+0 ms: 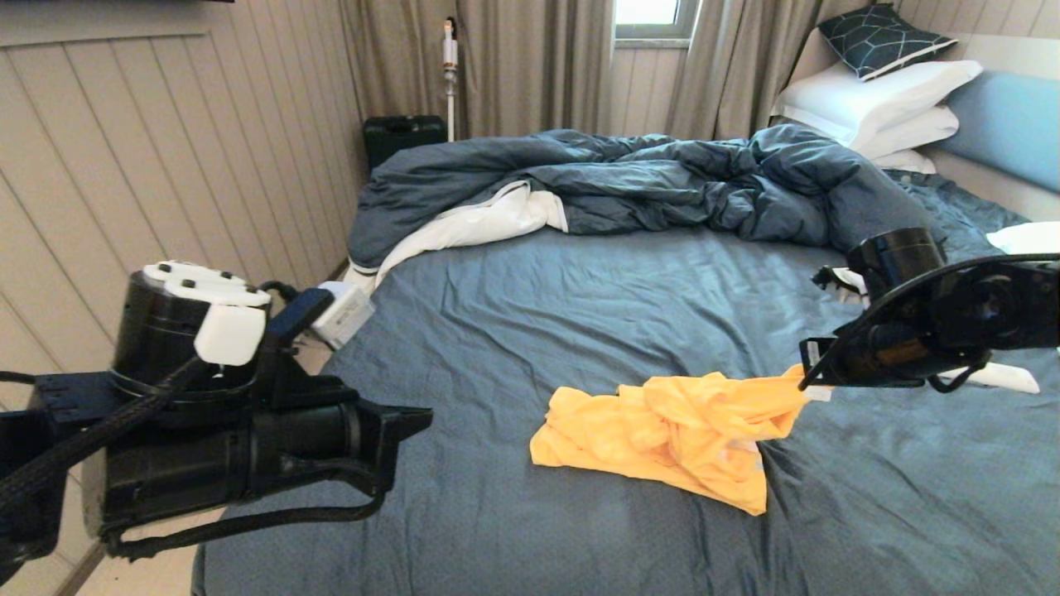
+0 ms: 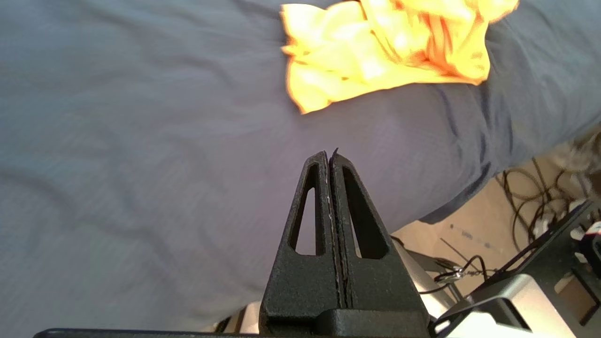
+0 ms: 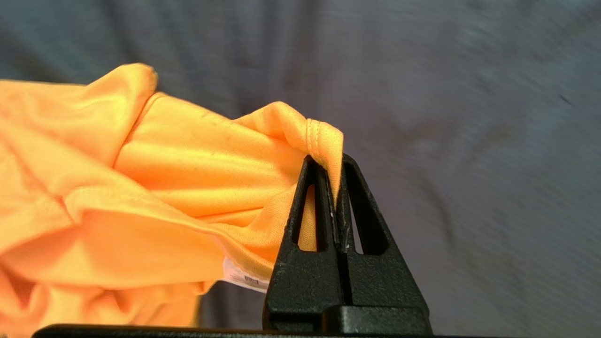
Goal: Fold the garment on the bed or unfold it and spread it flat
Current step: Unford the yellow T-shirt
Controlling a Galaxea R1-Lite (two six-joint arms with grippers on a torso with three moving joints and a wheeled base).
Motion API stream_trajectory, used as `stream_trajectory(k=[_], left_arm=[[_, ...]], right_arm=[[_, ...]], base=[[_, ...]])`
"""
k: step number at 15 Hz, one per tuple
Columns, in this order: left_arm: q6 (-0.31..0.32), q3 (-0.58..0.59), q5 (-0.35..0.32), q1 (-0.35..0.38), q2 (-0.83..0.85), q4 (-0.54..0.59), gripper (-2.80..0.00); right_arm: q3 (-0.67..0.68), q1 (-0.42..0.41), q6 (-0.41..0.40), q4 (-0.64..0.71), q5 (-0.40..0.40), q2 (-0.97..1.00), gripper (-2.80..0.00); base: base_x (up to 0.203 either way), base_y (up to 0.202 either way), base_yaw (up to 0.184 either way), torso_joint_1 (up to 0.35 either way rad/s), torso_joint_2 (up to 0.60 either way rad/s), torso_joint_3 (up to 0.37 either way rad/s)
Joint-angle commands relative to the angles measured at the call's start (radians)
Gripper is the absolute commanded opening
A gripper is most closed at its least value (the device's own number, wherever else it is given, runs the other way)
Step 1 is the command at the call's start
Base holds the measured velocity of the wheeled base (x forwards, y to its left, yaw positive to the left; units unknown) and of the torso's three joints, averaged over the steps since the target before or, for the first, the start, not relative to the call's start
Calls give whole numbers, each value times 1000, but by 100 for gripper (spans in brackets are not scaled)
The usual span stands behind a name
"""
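The yellow-orange garment (image 1: 662, 430) lies crumpled on the slate-blue sheet of the bed (image 1: 580, 290), a little right of the middle. My right gripper (image 1: 807, 379) is shut on a hemmed edge of the garment (image 3: 324, 141) and holds that corner stretched up off the sheet; a white label (image 3: 242, 277) hangs under the fabric. My left gripper (image 1: 422, 418) hangs over the near left part of the bed, shut with nothing in it (image 2: 330, 157), well short of the garment (image 2: 385, 47).
A rumpled dark blue duvet (image 1: 646, 178) with white lining lies across the far half of the mattress. White pillows (image 1: 878, 103) and a light blue headboard (image 1: 1006, 124) stand at the far right. The panelled wall (image 1: 166, 165) runs along the left; the bed's near corner (image 2: 450, 206) drops to the floor and cables.
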Motion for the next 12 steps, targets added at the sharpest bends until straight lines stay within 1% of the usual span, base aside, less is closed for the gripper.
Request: stream_trajectory(k=[1, 2, 4, 5, 7, 8, 10, 12], left_arm=[[-6, -67, 44, -87, 128, -5, -280], [-7, -98, 65, -124, 169, -9, -280], [-13, -164, 82, -168, 244, -16, -280], [-21, -185, 84, -181, 273, -17, -280], [-24, -200, 86, -192, 314, -21, -280], [-21, -205, 88, -195, 323, -37, -280], [-21, -217, 90, -196, 342, -44, -280], [-19, -224, 89, -199, 364, -45, -280]], right_arm=[[13, -99, -17, 1, 36, -42, -280], [16, -155, -34, 1, 60, -56, -280], [20, -288, -78, 1, 121, -66, -280], [25, -352, -102, 0, 158, -62, -280], [52, -453, -148, -20, 215, -20, -280], [74, -488, -167, -74, 227, 6, -280], [115, -532, -200, -176, 235, 57, -280], [135, -565, -219, -229, 235, 88, -280]], base=[[0, 0, 0, 0, 0, 0], [0, 0, 0, 0, 0, 0], [0, 0, 0, 0, 0, 0], [0, 0, 0, 0, 0, 0], [0, 0, 0, 0, 0, 0], [0, 0, 0, 0, 0, 0], [0, 0, 0, 0, 0, 0], [0, 0, 0, 0, 0, 0]])
